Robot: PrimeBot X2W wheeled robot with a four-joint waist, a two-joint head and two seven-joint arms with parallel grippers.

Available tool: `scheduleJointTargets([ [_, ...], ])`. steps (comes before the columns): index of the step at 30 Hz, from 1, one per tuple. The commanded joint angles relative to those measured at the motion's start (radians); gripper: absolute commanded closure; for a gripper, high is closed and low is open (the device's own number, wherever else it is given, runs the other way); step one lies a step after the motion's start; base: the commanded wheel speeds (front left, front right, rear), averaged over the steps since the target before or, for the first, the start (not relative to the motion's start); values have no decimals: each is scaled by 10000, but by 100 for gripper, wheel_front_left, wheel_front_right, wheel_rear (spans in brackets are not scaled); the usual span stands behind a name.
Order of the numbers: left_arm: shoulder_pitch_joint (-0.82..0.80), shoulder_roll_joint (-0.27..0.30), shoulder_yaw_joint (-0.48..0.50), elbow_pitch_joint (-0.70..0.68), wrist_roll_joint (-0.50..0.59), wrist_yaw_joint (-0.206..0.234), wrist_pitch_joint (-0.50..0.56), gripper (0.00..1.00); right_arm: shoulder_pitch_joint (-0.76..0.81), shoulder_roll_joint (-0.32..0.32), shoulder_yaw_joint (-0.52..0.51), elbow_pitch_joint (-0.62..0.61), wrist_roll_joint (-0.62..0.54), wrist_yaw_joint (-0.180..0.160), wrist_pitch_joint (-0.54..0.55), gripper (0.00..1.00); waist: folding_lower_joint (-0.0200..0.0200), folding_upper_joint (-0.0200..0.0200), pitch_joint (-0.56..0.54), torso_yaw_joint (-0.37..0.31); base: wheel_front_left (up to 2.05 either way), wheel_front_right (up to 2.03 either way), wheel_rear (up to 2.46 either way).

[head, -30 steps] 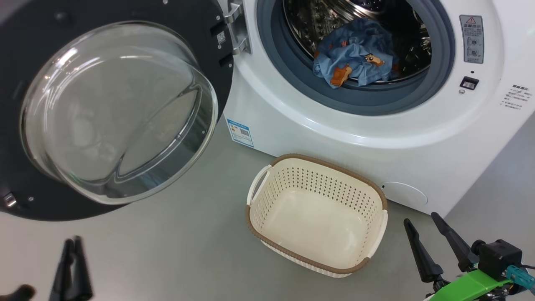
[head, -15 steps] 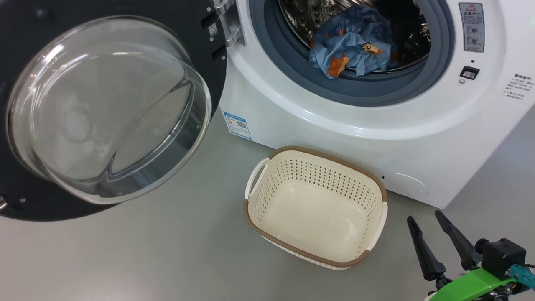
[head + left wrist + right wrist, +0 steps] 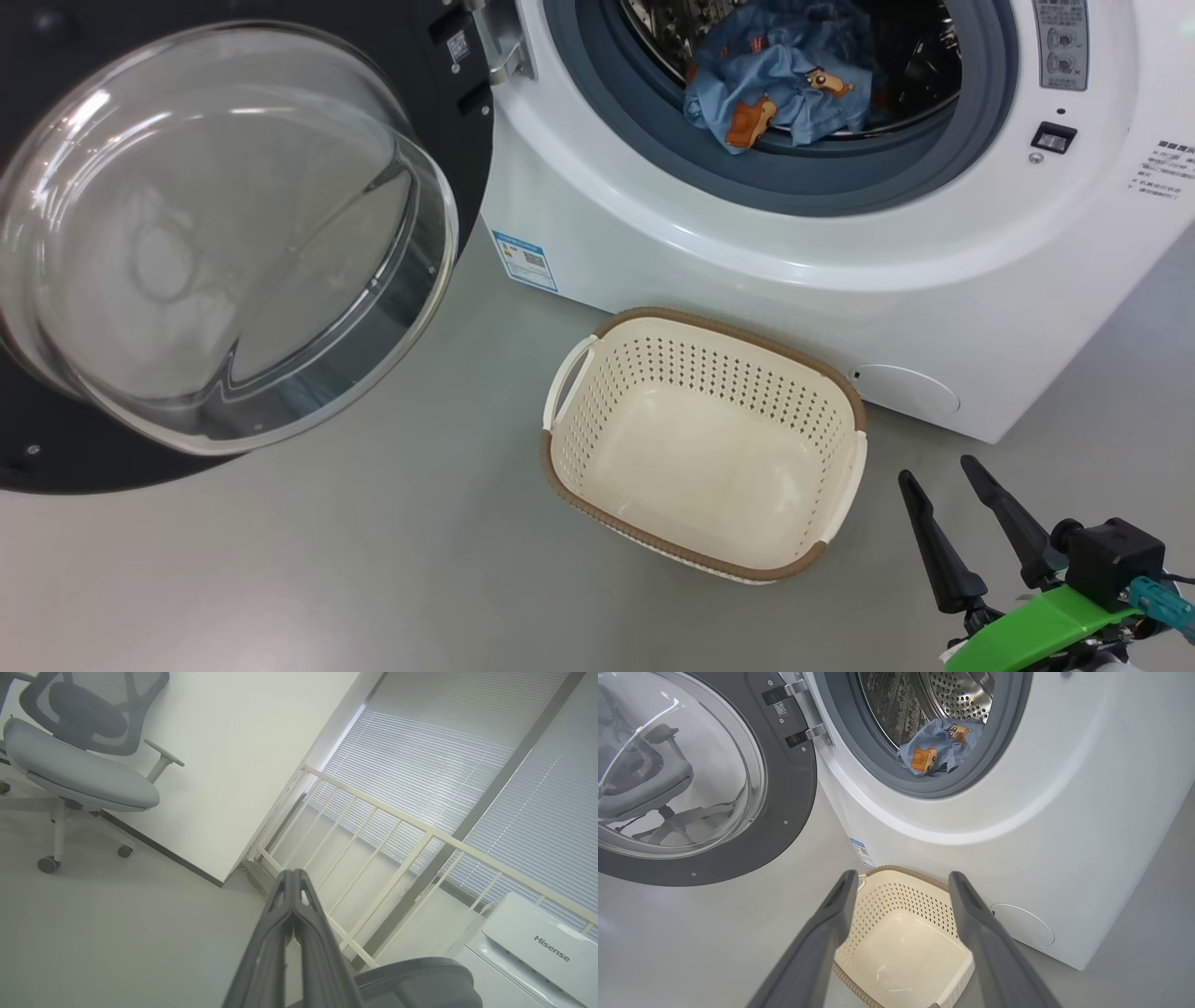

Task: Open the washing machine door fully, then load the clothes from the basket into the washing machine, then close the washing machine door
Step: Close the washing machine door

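Now my left gripper [image 3: 293, 877] has its fingers pressed together on nothing, pointing toward a white railing [image 3: 430, 833] and an office chair [image 3: 79, 774]. My right gripper [image 3: 935, 469] is spread apart and empty, near the empty basket [image 3: 709, 322] on the floor before the washing machine [image 3: 794, 289]. Blue clothes [image 3: 775, 79] lie in the drum, partly hidden by the grey seal [image 3: 794, 187]. The door [image 3: 140, 471] hangs open, cut off at the left.

Grey office chair [image 3: 79, 772], white railing [image 3: 429, 833], slatted blinds [image 3: 420, 751], white Hisense box [image 3: 537, 942].
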Motion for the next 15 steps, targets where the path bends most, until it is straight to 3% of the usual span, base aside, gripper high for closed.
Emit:
scheduleJointTargets([
  [1,-555,1008,230,169,-437,-17,394,100,-227,-101,244,-237,-55,14,-49,0,0,-1,60,-27,0,0,0],
  [6,-1466,1750,-334,1918,-2042,-17,2824,100,-258,-192,275,-268,-83,14,-49,0,0,-1,264,-51,0,0,0],
  [10,-1931,2109,-824,2869,-2521,-17,4493,100,-329,-297,301,-303,-102,14,-49,0,0,-1,467,-80,0,0,0],
  [15,-2480,2238,-1288,3612,-2727,-17,5691,100,-459,-437,316,-342,-141,14,-49,0,0,-1,734,-101,0,0,0],
])
